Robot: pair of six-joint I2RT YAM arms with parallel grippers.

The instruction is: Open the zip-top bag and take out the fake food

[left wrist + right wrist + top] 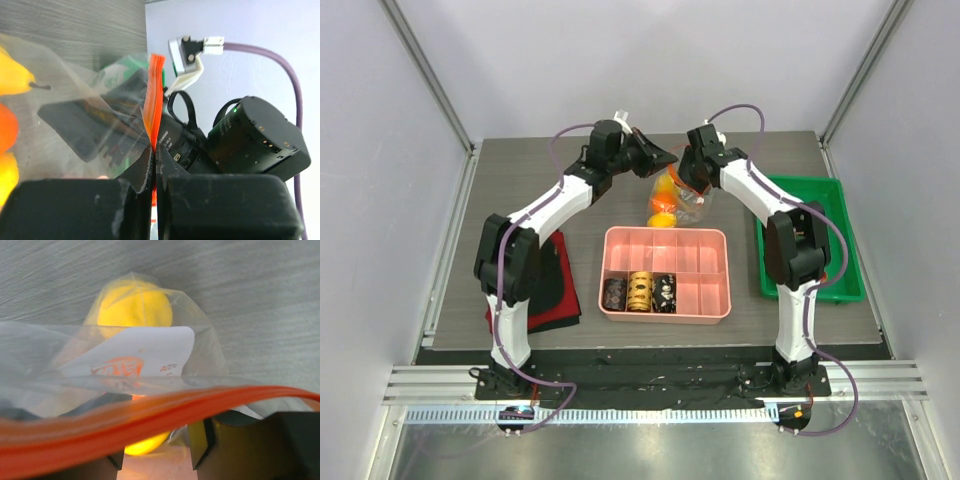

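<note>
Desk (520, 190) fills my overhead view, grey and wood-grained. Right of the pink tray (665, 232) I see a green bin (820, 187); left of the tray lies a red and black cloth (560, 290). Just past the tray's far edge the clear bag (692, 205) hangs between both arms, mouth lifted, lower end down by the desk. Inside it I make out yellow and orange fruit (663, 208). Three dark and gold cylinders (640, 292) sit in the tray's near row. My left hand (154, 170) is pressed together, pinching the bag's red-orange zip strip (155, 95). My right hand (156, 460) has its fingers spread, the strip running across in front of them; I cannot tell whether they touch it.
</note>
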